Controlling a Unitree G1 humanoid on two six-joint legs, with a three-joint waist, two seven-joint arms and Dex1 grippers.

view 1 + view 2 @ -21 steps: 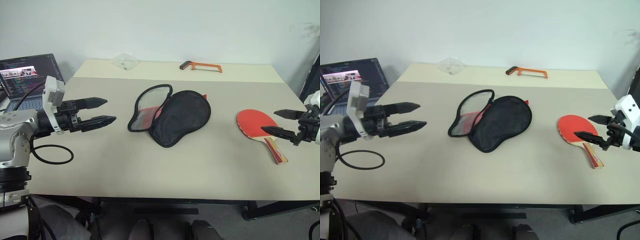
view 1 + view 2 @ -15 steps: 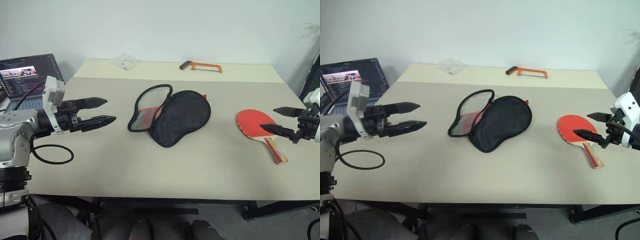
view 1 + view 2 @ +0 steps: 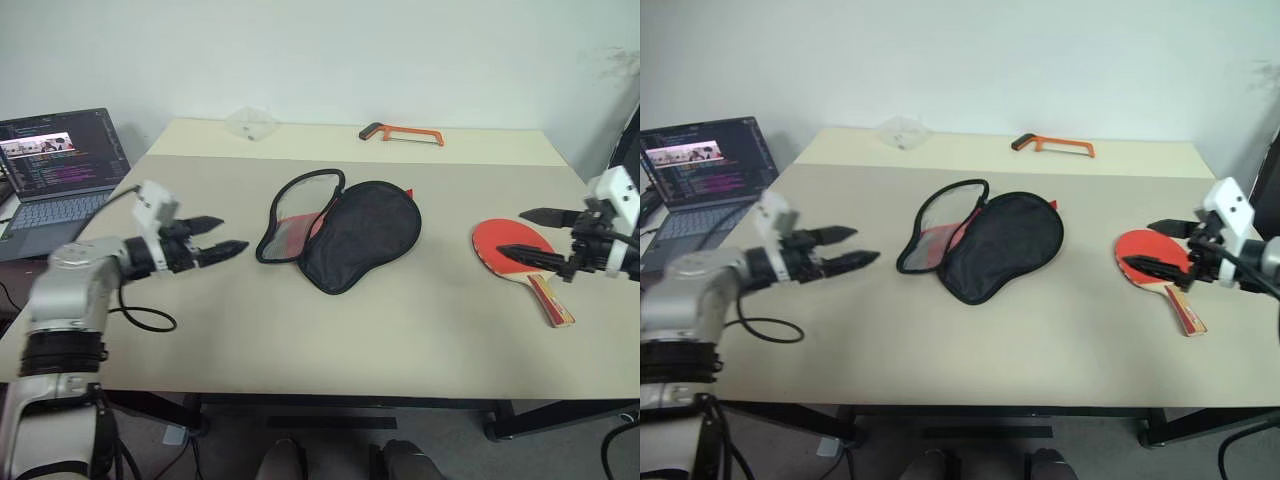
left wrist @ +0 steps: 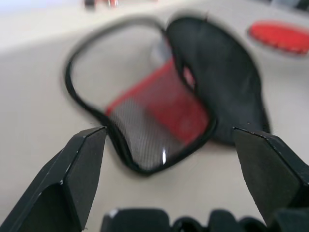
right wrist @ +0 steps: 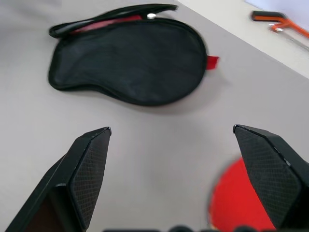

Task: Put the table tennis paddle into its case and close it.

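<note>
Task progress at an early stage, read from the robot's left to its right. At the left, a laptop (image 3: 62, 165) is sitting open beside the table (image 3: 330, 330). The left gripper (image 3: 222, 236) is hovering over the table with its two black fingers spread and nothing between them, pointing toward the case (image 3: 340, 232) but well apart from it. The case is lying near the middle of the table, unzipped, its flap folded out toward the left gripper so that the red lining is showing beside the black mesh side. At the far edge, an orange hacksaw (image 3: 402, 132) is lying unused. Farther right, the table tennis paddle (image 3: 522, 257) is resting flat on the table, red face up, handle toward the near edge, well apart from the case. The right gripper (image 3: 530, 232) is hanging over the paddle's red face, fingers wide and gripping nothing; contact cannot be told. Nothing is yet accomplished: the paddle is awaiting pickup, insertion into the open case, and zipping.
</note>
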